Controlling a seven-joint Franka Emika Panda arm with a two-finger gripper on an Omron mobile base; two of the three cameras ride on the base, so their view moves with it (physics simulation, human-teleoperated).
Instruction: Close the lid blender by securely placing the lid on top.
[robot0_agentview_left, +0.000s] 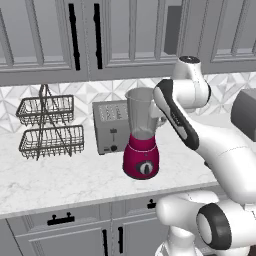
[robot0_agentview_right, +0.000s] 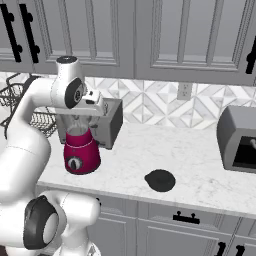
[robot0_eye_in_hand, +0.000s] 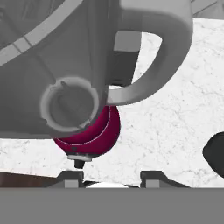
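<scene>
The claw (robot0_eye_in_hand: 111, 177) hangs half-open and empty beside the blender (robot0_agentview_left: 141, 135) jar; the lid (robot0_agentview_right: 160, 180) lies on the counter (robot0_agentview_right: 200, 165), well to the right; descending now risks knocking the blender over.

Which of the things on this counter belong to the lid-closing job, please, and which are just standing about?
For the job: tall magenta-based blender with clear jar; small round black lid; gripper.

Just standing about: boxy silver toaster; two-tier wire basket rack; grey appliance at the counter's right end.
</scene>
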